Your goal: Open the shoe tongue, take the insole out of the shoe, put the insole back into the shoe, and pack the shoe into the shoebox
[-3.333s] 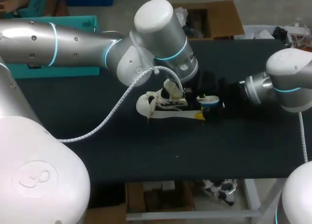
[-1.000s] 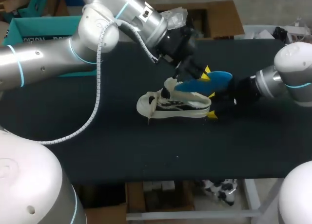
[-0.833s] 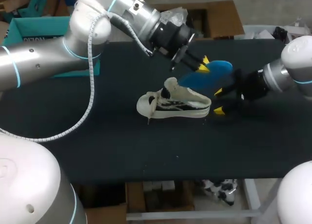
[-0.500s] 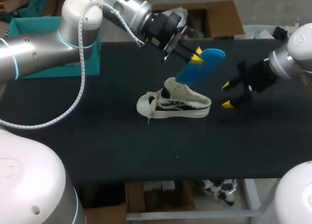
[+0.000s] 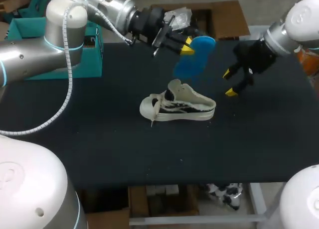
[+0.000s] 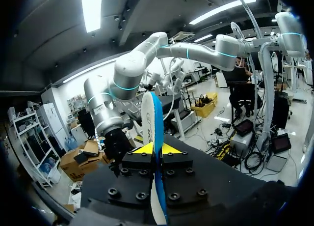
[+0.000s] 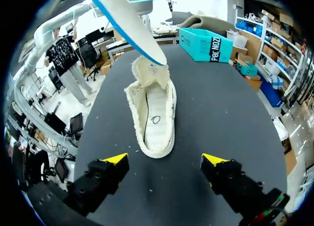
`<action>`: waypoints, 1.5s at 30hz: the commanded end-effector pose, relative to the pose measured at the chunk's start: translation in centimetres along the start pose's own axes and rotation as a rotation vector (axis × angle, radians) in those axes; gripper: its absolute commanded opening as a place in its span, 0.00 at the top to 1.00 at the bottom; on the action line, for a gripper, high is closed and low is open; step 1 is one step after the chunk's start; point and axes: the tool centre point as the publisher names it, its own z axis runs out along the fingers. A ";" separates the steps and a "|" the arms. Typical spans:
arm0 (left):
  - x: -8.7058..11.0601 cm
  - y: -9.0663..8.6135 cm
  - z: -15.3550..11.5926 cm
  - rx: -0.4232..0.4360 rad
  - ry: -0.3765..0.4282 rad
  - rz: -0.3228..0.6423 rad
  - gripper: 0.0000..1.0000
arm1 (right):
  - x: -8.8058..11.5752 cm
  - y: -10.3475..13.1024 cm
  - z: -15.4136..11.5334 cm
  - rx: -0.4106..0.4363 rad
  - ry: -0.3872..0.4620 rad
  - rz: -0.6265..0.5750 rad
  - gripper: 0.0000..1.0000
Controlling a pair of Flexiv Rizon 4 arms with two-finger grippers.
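- Shoe first: it stands on its sole near the middle of the table, long axis running across the table, toe toward my left and heel toward my right. The tongue is pulled up and forward, so the mouth faces upward.
- Right gripper comes next, raised off the table just beyond the heel, fingers spread wide and holding nothing. In its wrist view the shoe lies straight ahead of the gripper, heel nearest and length running directly away.
- Blue insole hangs in the air above and behind the shoe. It slants down from the held end, and its free end is near the raised tongue, though apparently clear of it.
- Left gripper is clamped on the insole's upper end, with a yellow tip on each face of the insole.
- Teal shoebox sits at the far left of the table, well apart from the shoe.
- Key relation, as I judge it: the insole sits at an angle to the shoe's length, so the left arm would have to line it up with the shoe and feed it in toe-first. The right gripper is well placed to steady the heel.
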 end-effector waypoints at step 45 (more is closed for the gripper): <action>15.9 0.4 -20.0 0.256 -0.585 -0.217 1.00 | -1.9 9.1 9.3 0.564 -0.041 -0.059 0.31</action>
